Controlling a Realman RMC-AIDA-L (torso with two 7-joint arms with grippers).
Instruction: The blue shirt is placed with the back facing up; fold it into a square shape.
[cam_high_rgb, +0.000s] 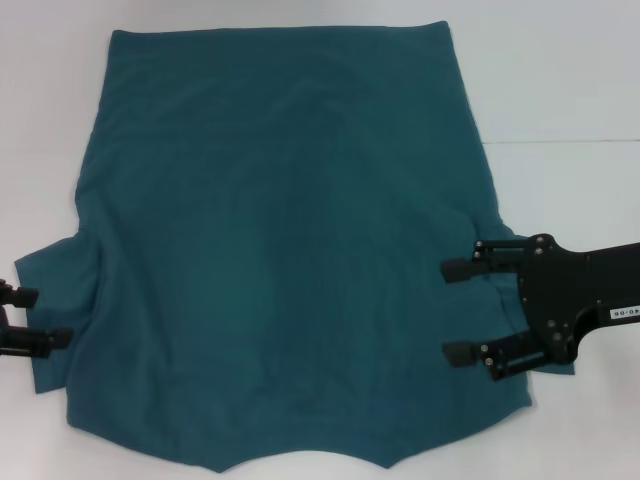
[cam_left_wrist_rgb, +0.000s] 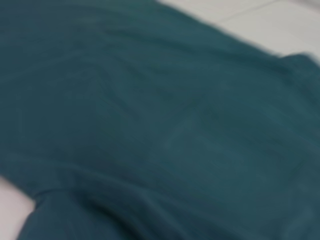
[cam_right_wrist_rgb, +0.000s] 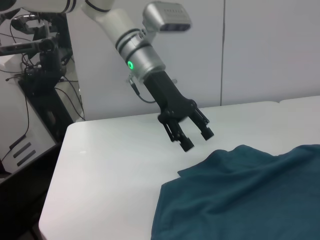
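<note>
Both grippers, left gripper (cam_high_rgb: 22, 318) and right gripper (cam_high_rgb: 458, 311), hover fingers open over the blue shirt (cam_high_rgb: 290, 250) sleeves; uneven pinches could skew the fold.

The shirt (cam_high_rgb: 280, 240) lies spread on the bench (cam_high_rgb: 560, 80) before me — my left jaws (cam_high_rgb: 25, 320) at its left sleeve, right jaws (cam_high_rgb: 462, 312) over its right edge.
</note>
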